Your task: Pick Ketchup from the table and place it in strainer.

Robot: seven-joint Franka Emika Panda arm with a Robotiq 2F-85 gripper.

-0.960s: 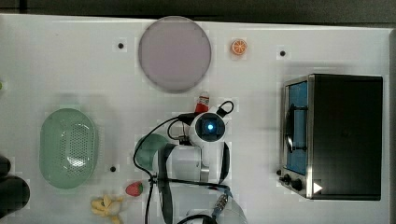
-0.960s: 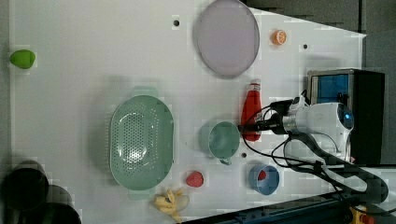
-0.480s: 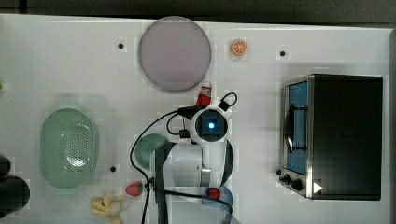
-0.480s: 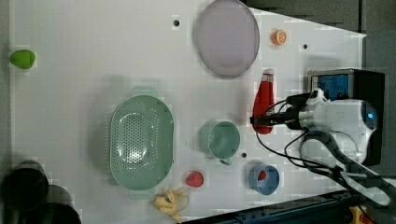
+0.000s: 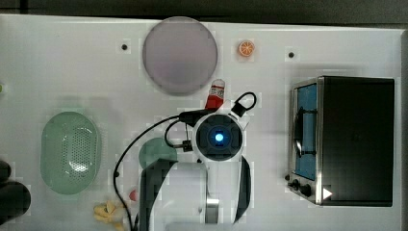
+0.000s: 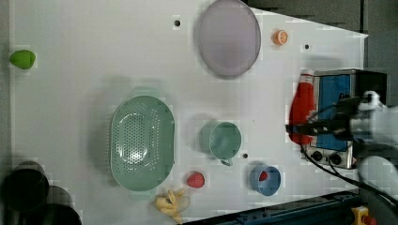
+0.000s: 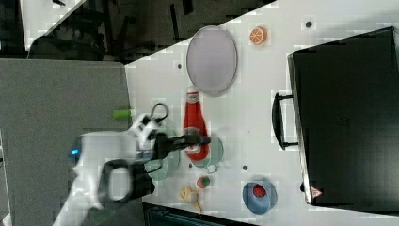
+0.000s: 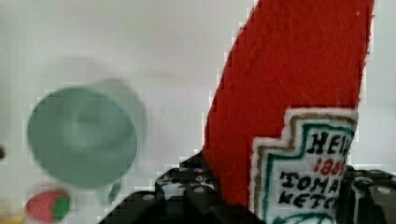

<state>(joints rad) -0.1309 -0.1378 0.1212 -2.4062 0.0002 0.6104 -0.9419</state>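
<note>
The Ketchup (image 6: 302,105), a red squeeze bottle with a white cap, hangs above the table with my gripper (image 6: 300,130) shut on its lower body. In the right view the gripper (image 7: 197,140) clamps the Ketchup (image 7: 195,120) just above the green cup (image 7: 212,155). In the wrist view the label of the Ketchup (image 8: 289,93) sits between the dark fingers (image 8: 187,189). In the top view the cap end of the Ketchup (image 5: 217,92) sticks out from under my wrist. The mint-green strainer (image 5: 70,151) lies far off at the top view's left, with nothing in it.
A green cup (image 6: 224,140) stands between the strainer (image 6: 141,143) and the bottle. Around it lie a strawberry (image 6: 195,179), a blue bowl (image 6: 265,180), bananas (image 6: 171,204), a lilac plate (image 6: 228,37), an orange slice (image 6: 280,37) and a black oven (image 5: 353,139).
My arm has risen with the Ketchup in its grip. The bottle has left the table beside the cup and now sits further to the left view's right, in front of the oven.
</note>
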